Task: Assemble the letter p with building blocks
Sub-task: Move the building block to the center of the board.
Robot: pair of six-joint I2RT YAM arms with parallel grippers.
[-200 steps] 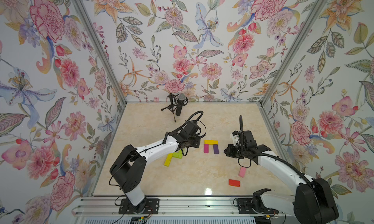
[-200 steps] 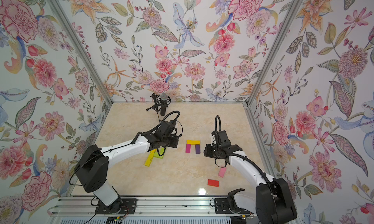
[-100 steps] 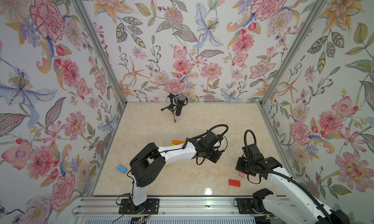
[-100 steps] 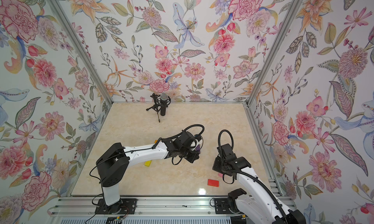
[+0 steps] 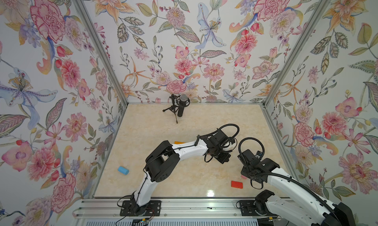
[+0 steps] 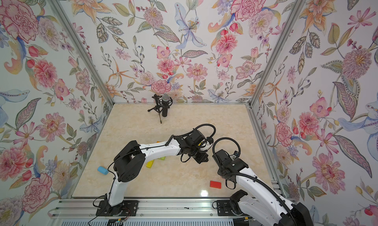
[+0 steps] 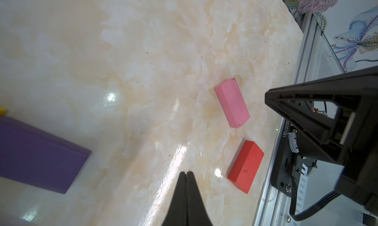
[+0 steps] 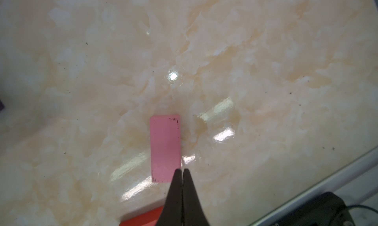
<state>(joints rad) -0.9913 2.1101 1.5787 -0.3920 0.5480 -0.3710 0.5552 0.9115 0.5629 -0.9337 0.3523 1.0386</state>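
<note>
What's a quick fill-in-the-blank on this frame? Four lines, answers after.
In the right wrist view, the flat block just ahead of the right gripper is coloured ____.
The left gripper has its jaws ____, with nothing between them.
In the left wrist view, the neighbouring block beside the pink one is ____.
The black thing standing at the far end of the table is a ____.
Missing words: pink; shut; red; microphone.

You get the flat purple rectangular block (image 7: 36, 155) blurred and edge-cropped in the left wrist view, and only a sliver of the flat orange bar (image 5: 178, 142) beneath the white left arm (image 5: 190, 148).
</note>
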